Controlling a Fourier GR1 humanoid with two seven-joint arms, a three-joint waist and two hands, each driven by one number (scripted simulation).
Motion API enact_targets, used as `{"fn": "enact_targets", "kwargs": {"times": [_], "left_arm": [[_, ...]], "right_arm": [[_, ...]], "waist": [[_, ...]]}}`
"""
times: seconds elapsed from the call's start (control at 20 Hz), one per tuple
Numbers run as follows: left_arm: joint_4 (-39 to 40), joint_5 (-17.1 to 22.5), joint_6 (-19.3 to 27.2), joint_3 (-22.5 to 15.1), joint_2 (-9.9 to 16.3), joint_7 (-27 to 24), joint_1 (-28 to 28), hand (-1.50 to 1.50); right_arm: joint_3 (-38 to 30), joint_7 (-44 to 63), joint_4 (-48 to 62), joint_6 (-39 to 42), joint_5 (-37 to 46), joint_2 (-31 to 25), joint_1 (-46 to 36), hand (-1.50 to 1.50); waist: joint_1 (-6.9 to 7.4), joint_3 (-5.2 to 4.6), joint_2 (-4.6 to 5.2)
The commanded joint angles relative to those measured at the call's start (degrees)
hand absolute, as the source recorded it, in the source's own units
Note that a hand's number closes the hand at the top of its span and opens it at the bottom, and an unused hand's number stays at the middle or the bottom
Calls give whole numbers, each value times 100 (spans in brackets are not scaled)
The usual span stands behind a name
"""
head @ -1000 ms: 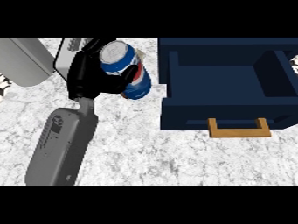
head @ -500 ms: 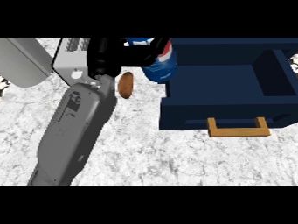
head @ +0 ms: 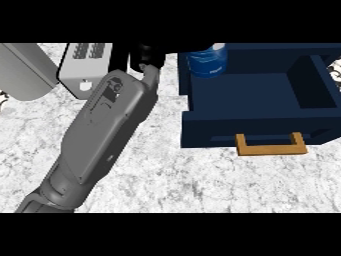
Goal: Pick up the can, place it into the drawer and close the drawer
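The can [head: 208, 61] is seen at the upper left corner of the open drawer [head: 265, 125], over its left wall and the inside of the box, so the picking-up is judged done and the carry across nearly finished. The placing is not yet complete: the can is not seen resting on the drawer's floor, and whether it is set down at all cannot be told, since its upper part is cut off at the top of the head view. The drawer stands pulled out, its wooden handle [head: 271, 145] towards the robot, so the closing is left to do. The one hand [head: 145, 56] in view, dark and just left of the can, comes in on a grey forearm [head: 99, 130] from the lower left across the marbled worktop [head: 202, 185]; which arm it belongs to cannot be settled. Its fingers are mostly hidden behind the wrist and the top edge, and whether they are clenched round the can or released cannot be told. A grey appliance [head: 84, 67] lies beyond the forearm.
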Motion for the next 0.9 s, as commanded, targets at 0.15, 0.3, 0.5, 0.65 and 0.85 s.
{"fn": "enact_targets", "kwargs": {"times": [0.15, 0.3, 0.5, 0.65, 0.85], "left_arm": [[1098, 759, 267, -316, 0, -473, -830, 150], [1213, 738, 473, -359, 0, -84, -1403, 150], [1693, 1441, 525, -856, 0, -710, -1357, 150], [2180, 1652, 556, -794, 0, -643, -1926, 150], [2361, 2035, 729, -1146, 0, -960, -1844, 150]], "right_arm": [[-156, 136, 119, 34, -272, -252, -50, -150], [204, -186, 123, -108, 339, 45, -71, -150], [190, 168, -52, -247, 135, -57, -356, -150], [315, 96, -195, -208, 266, 46, -103, -150], [39, 65, 236, -166, 93, -276, -411, -150]], "waist": [[-91, 0, 12], [-30, 3, -2], [-121, 1, 21], [-182, 4, 35], [-168, 5, 37]]}}
